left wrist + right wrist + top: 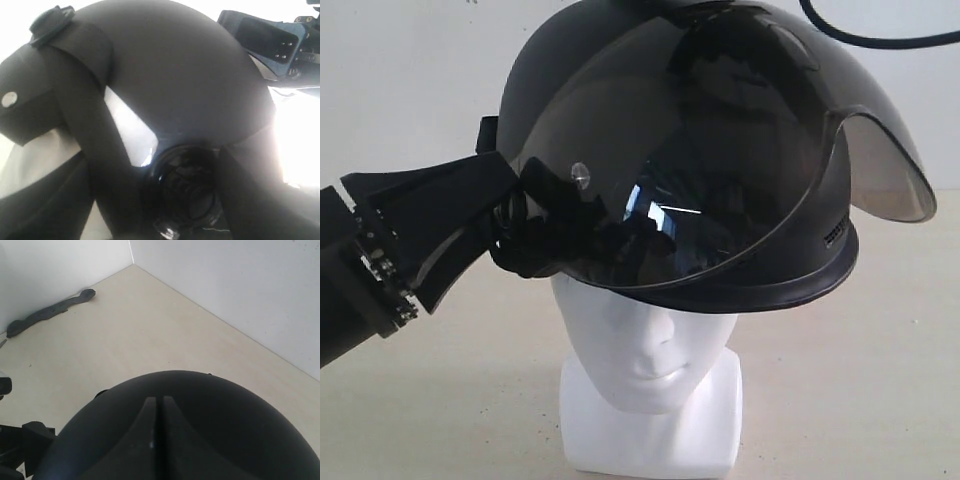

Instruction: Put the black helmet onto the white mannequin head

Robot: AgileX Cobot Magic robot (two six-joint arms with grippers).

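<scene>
The white mannequin head (650,350) is seen upright on the desk (860,400), near and central. The black helmet (550,80) is seated on its crown. The left gripper (510,225) is placed at the helmet's left rim, and whether it grips cannot be told. The right gripper (156,401) is pressed closed above the shell.

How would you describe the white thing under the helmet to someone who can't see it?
On the pale table, look under the big black helmet. There stands the white mannequin head: the only white thing, with a moulded face and a blocky base.
</scene>
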